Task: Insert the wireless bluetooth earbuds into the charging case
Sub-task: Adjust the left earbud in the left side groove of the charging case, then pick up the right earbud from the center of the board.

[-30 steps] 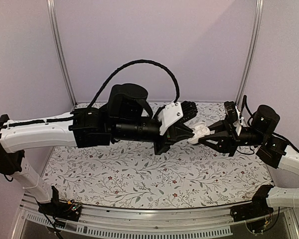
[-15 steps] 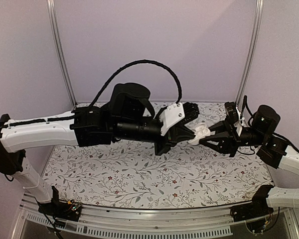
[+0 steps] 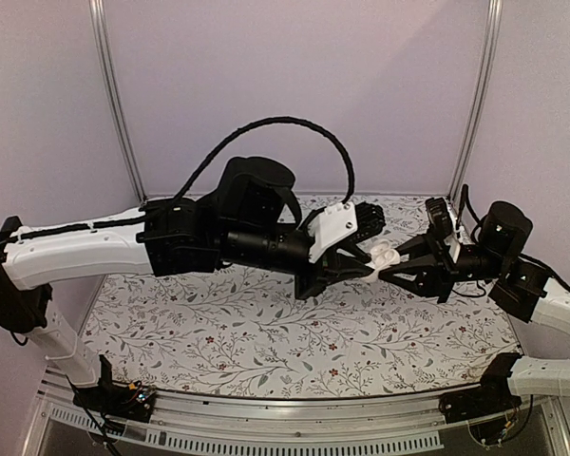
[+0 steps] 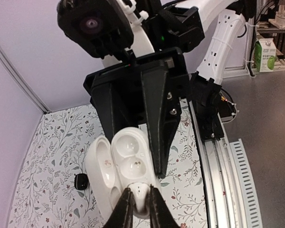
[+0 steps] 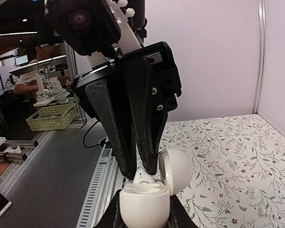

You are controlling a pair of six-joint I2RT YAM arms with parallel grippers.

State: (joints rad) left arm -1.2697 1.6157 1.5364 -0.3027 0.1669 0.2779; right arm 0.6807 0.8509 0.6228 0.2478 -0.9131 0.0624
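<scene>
My right gripper is shut on the white charging case and holds it in the air above the table. Its lid hangs open. In the left wrist view the case shows two round wells. My left gripper is opening around a small white earbud, pressed at the case's near well. The right wrist view shows the earbud sitting partly in the case top. In the top view both grippers meet at the case. A tiny dark roundish piece lies on the table.
The floral table cover lies below both arms. The left arm's black cable arches above it. Metal rails run along the table's near edge. Purple walls close the back and sides.
The left arm has moved only a little, and its gripper has begun to open around the earbud. The right gripper has held the case almost still.
</scene>
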